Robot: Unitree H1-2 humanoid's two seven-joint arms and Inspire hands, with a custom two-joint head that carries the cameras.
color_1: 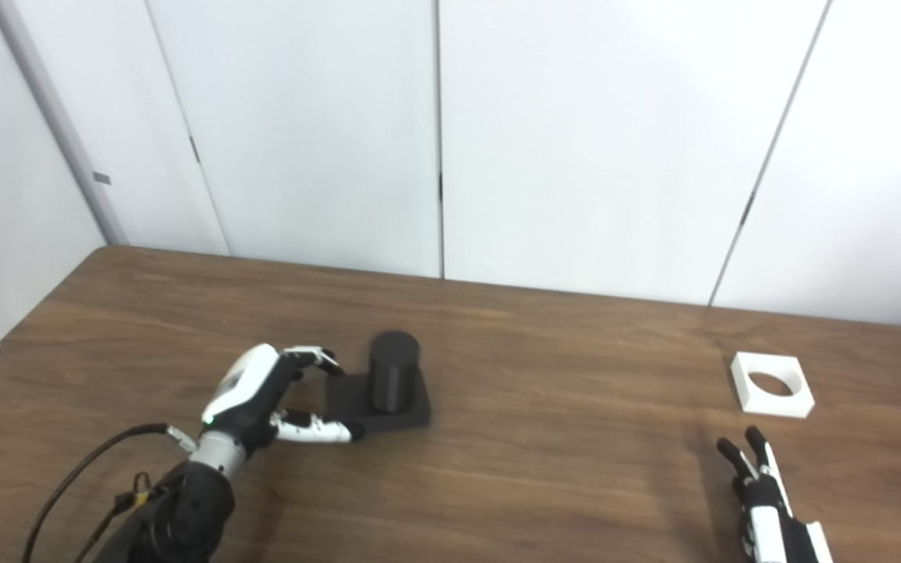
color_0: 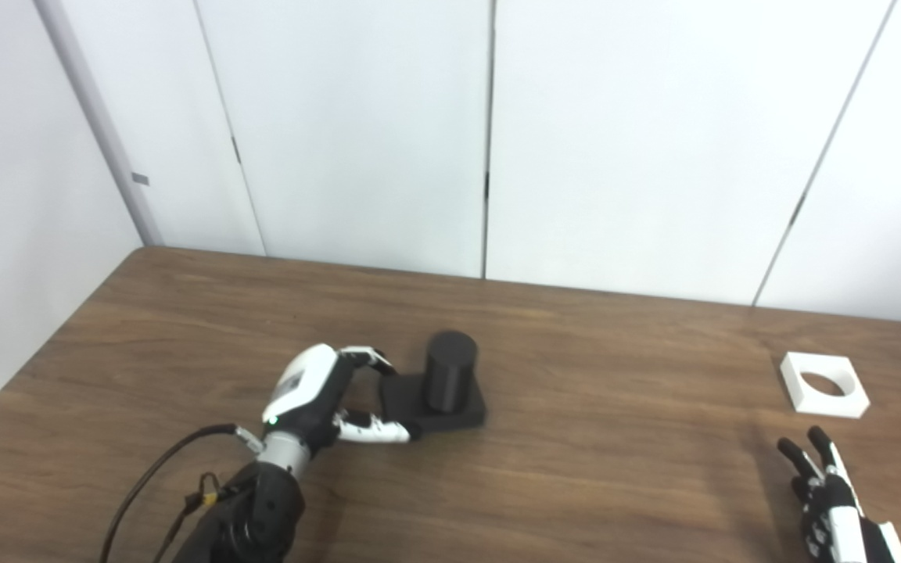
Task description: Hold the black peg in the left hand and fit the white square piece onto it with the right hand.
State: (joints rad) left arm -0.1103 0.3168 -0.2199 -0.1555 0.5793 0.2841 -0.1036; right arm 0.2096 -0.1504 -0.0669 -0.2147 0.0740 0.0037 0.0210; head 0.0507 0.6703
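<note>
Two rigid, light-looking parts on tabletop (color_0: 591, 438). Left hand (color_0: 325, 399) at black peg (color_0: 450, 375) base edge, centre-left. White square piece (color_0: 823, 383) far right; grip outer walls. Right hand (color_0: 830, 493) spread, empty.

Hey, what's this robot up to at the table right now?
The left hand is at the square base of the black peg, its fingers and thumb spread around the base's near-left edge; the peg stands upright on the table. The white square piece lies flat on the far right, untouched. The right hand is open, nearer the camera than the piece, holding nothing.
</note>
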